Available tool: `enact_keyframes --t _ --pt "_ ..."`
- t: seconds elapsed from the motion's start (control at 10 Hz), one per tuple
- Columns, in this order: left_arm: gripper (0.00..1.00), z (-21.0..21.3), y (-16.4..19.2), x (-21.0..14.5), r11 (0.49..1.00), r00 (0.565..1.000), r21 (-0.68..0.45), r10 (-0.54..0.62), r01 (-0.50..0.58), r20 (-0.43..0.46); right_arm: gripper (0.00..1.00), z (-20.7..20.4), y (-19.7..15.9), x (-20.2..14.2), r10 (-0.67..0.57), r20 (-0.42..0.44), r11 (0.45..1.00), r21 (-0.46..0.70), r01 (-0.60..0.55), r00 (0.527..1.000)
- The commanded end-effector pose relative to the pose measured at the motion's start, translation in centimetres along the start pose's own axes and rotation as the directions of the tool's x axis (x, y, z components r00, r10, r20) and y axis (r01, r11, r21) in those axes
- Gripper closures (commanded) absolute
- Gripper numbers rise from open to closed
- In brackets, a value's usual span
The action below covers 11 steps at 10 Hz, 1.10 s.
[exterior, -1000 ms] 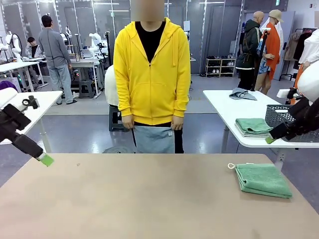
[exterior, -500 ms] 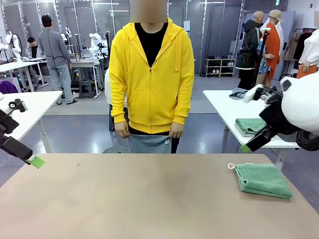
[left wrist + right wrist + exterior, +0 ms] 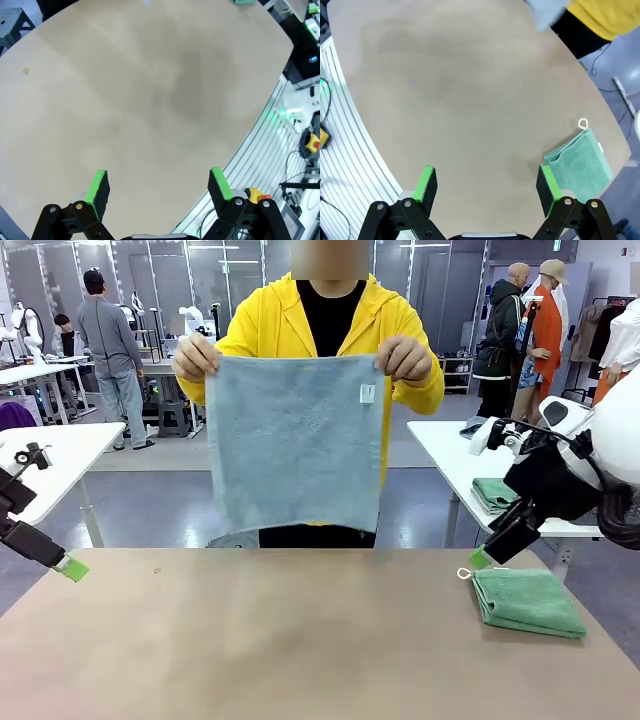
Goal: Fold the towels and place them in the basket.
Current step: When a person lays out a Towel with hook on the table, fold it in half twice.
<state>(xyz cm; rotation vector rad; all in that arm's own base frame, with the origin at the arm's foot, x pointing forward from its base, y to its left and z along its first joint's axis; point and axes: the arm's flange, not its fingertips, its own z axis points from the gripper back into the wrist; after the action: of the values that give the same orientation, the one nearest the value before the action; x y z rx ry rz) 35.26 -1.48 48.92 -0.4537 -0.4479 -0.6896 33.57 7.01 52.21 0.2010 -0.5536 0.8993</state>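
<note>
The person at the far side holds the pale grey-blue towel [image 3: 293,440] spread out by its top corners, hanging above the table's far edge; its lower corner shows in the right wrist view [image 3: 545,10]. The green towel [image 3: 527,600] lies folded on the table's right side, its white loop [image 3: 582,122] pointing left. My right gripper [image 3: 482,558] hovers open just left of and above it, and the right wrist view shows the towel [image 3: 580,165] beside my right gripper [image 3: 486,172]. My left gripper [image 3: 70,567] hangs open at the left edge, and in its wrist view my left gripper [image 3: 158,174] is over bare tabletop. The basket is hidden.
The tan table [image 3: 280,640] is bare across its middle and left. A white side table [image 3: 450,455] behind on the right carries another folded green cloth [image 3: 497,492] and a grey cap. A second white table [image 3: 70,445] stands at the left.
The person has raised the grey-blue towel from waist height and spread it in front of the chest. My right arm swung in toward the green towel. The left gripper drifted slightly left.
</note>
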Motion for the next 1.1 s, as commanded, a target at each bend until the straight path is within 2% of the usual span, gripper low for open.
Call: enact_keyframes --t 0.0,0.1,1.0 --pt "0.00 -0.6 -0.3 -1.2 1.000 0.998 0.006 -0.024 0.023 0.064 0.00 0.0 0.3 0.4 0.039 0.008 0.999 -0.009 -0.039 0.999" --pt "0.00 0.0 0.0 0.0 1.000 1.000 0.000 0.000 0.000 0.000 0.00 0.0 0.3 0.4 0.039 0.008 0.999 -0.009 -0.039 0.999" --pt "0.00 0.0 0.0 0.0 1.000 1.000 0.000 0.000 0.000 0.000 0.00 0.0 0.3 0.4 0.039 0.008 0.999 -0.009 -0.039 0.999"
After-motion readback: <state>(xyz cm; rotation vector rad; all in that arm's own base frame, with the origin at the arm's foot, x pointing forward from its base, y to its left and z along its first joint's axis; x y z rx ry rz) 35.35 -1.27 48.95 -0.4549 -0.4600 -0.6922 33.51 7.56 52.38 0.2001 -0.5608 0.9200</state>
